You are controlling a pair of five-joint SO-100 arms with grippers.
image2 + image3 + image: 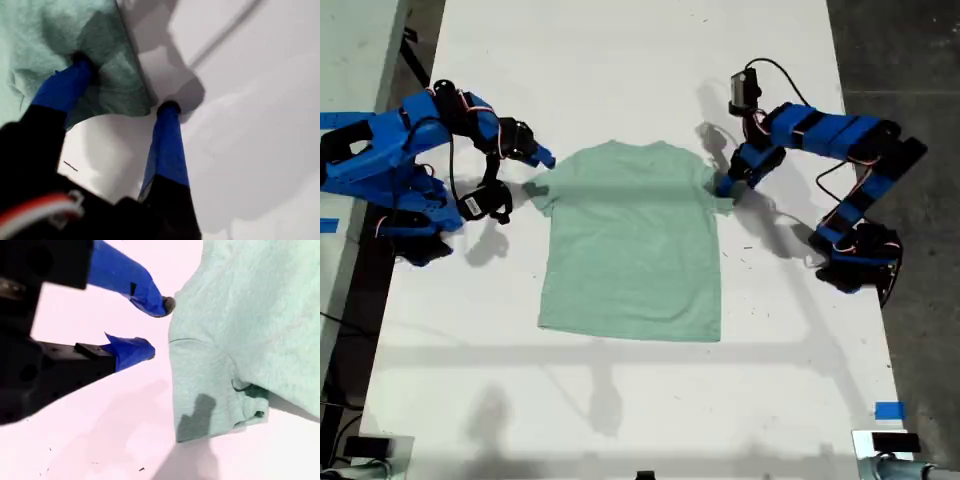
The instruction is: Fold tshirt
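The pale mint-green tshirt (630, 250) lies flat on the white table (620, 400), collar toward the far edge. My first gripper (725, 186) is at the sleeve on the exterior view's right. It is open (125, 85), with one blue finger (65, 87) pressed on the sleeve cloth (115, 75) and the other finger (167, 145) on the bare table just past the sleeve's edge. My second gripper (542, 160) is open (157, 327) beside the other sleeve (210, 390), on the exterior view's left. Its fingertips are close to the shoulder seam and hold nothing.
The two arm bases (415, 215) (855, 260) stand at the table's side edges in the exterior view. A blue tape mark (888, 410) sits near the exterior view's lower right. Dark floor (910, 60) lies beyond the table's edge on the exterior view's right.
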